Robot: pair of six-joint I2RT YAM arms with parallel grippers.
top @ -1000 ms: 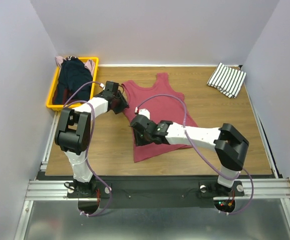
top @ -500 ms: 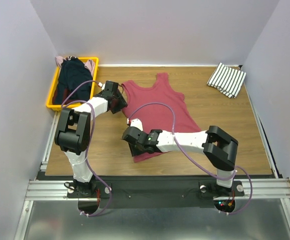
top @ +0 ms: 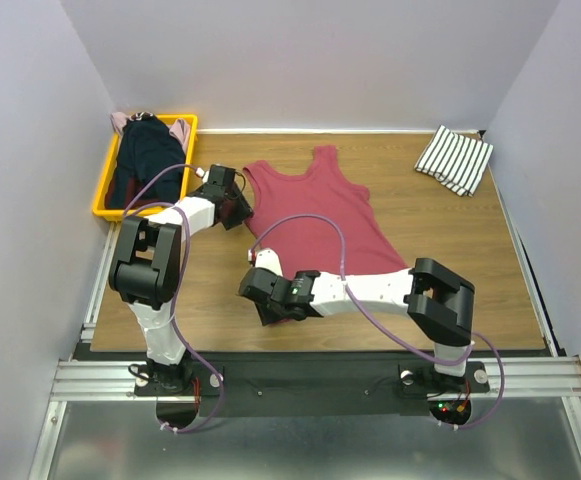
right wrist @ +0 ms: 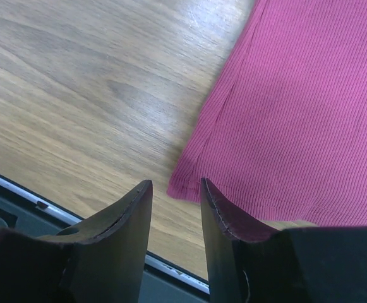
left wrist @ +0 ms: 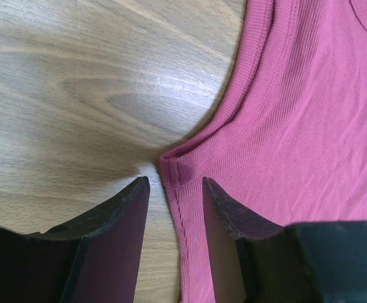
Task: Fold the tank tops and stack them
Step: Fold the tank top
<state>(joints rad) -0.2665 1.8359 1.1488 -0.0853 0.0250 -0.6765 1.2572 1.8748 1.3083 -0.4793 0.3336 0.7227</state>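
Two grippers of mine are down at the same garment, one at each end of its left edge. Nearest me, past the metal rail [top: 310, 380] that carries my bases, my right gripper [right wrist: 174, 189] hangs low over the near-left hem corner of the red tank top [top: 320, 215]. Its fingers are parted by a narrow gap, with the hem corner lying flat on the wood just beyond the tips and nothing pinched.

The red tank top is spread flat on the counter [top: 450, 230], slightly left of the middle. Its long axis runs near to far, with the hem toward me and the two straps pointing at the back wall. The strap end leans a little to the left.

Farther on, my left gripper [left wrist: 174, 186] sits at the left armhole. It is also narrowly parted, and the corner where the armhole meets the side seam lies between the fingertips, unclamped.

The counter is pale brown wood grain. At its far-left corner a yellow bin [top: 105, 190] holds a navy top [top: 145, 160] with pink cloth [top: 120, 122] showing behind it. At the far right a folded striped top [top: 454, 158] lies on the wood. Plain pale walls [top: 320, 60] close in the back and both sides.
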